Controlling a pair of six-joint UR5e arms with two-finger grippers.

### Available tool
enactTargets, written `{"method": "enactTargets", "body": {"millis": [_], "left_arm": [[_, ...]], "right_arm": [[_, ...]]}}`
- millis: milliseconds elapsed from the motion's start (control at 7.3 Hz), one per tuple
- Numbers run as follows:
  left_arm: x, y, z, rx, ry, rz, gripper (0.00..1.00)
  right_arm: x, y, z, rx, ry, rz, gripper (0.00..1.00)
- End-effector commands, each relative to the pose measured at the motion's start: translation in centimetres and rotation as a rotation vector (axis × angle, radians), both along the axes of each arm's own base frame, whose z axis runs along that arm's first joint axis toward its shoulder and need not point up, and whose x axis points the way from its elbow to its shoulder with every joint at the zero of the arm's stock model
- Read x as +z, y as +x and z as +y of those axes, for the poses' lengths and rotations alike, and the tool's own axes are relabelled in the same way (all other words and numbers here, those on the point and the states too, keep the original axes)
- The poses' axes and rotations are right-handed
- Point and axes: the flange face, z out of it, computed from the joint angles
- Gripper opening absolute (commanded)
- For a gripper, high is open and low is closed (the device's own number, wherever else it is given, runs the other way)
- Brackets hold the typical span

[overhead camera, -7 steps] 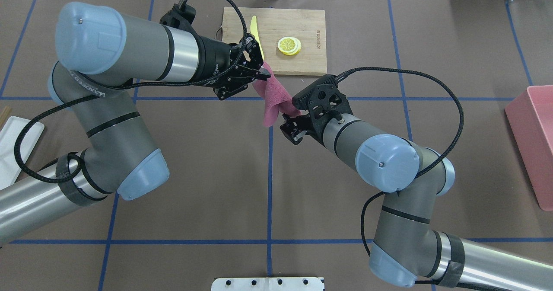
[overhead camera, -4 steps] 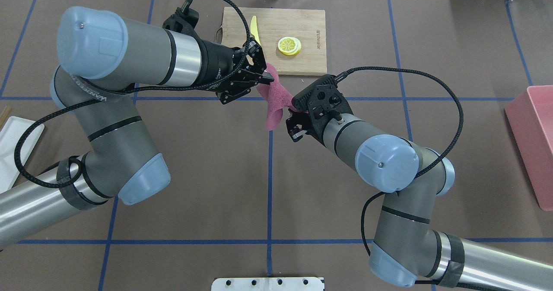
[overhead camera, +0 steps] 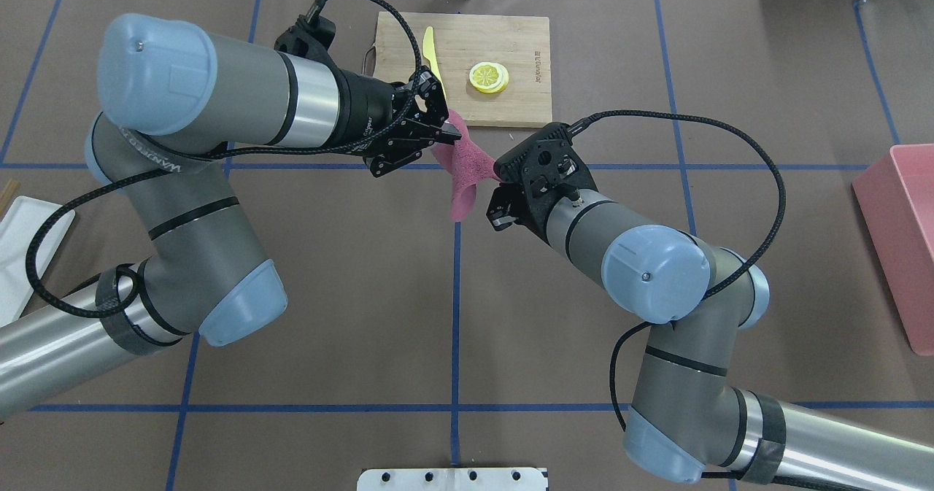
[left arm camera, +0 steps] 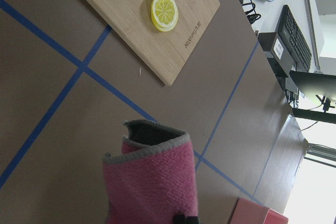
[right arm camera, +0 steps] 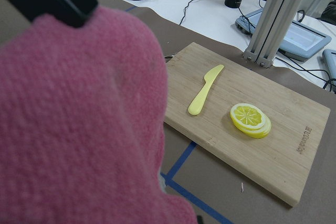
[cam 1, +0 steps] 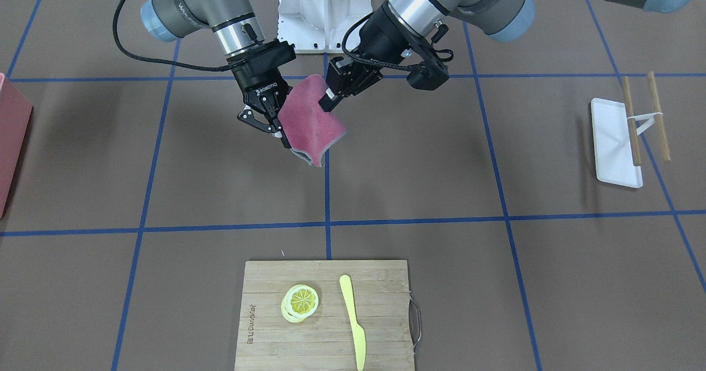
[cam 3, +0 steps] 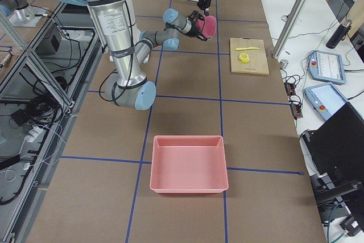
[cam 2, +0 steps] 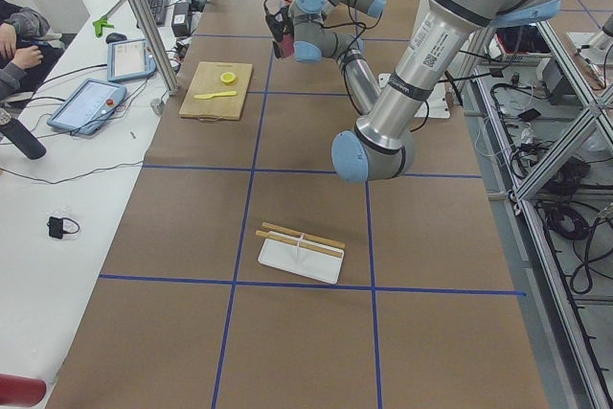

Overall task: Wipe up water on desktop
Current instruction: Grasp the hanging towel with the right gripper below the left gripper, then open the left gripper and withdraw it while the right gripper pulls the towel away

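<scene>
A pink cloth (cam 1: 309,120) with a grey hem hangs in the air above the brown desktop (cam 1: 419,156), bent into a U-shaped fold. My left gripper (cam 1: 329,98) is shut on its upper edge. My right gripper (cam 1: 283,136) is closed on the opposite edge, its tips partly hidden by the cloth. In the overhead view the cloth (overhead camera: 463,177) sits between both grippers, just in front of the cutting board. It fills the left half of the right wrist view (right arm camera: 79,129) and the bottom of the left wrist view (left arm camera: 152,182). I can see no water on the desktop.
A bamboo cutting board (cam 1: 325,316) holds lemon slices (cam 1: 300,300) and a yellow knife (cam 1: 353,321). A pink bin (overhead camera: 901,236) stands at the table's right end. A white tray (cam 1: 615,142) with chopsticks lies at the left end.
The two grippers are still about as far apart. The cloth, held by the left gripper alone before, now bends into a slack fold. The left gripper has shifted slightly toward the right one.
</scene>
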Motion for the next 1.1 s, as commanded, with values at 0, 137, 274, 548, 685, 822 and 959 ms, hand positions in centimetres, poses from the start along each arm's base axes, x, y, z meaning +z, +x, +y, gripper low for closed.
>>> {"method": "enactTargets", "body": {"millis": [0,137,274,548,685,822,959], "left_arm": [[0.7,-0.4,-0.4,-0.005,0.112,-0.048,0.98],[3.2,-1.5,-1.4,-0.021,0.137,-0.097,0.99],[6.4,-4.1,-3.4,-0.054,0.223,-0.182,0.99],[14.9,-8.6,-6.0,-0.069,0.371,-0.393,0.99],[18.6,-10.7,-6.5,-0.048,0.485,-0.506,0.99],[21.5,-13.1,-7.2,-0.033,0.552,-0.598,0.99],[24.4,-16.5,-8.1,0.014,0.632,-0.713,0.99]], "right_arm": [[-0.1,1.0,-1.0,0.006,-0.009,-0.009,0.0],[-0.1,1.8,-2.0,0.006,-0.015,-0.012,0.0],[-0.2,2.9,-3.2,0.019,-0.019,-0.018,0.0],[0.0,5.0,-5.2,0.079,-0.07,-0.064,0.0],[0.7,6.6,-6.7,0.103,-0.08,-0.055,0.0],[1.3,8.1,-8.3,0.112,-0.112,-0.025,0.0],[1.8,9.9,-9.8,0.107,-0.147,-0.001,0.0]]}}
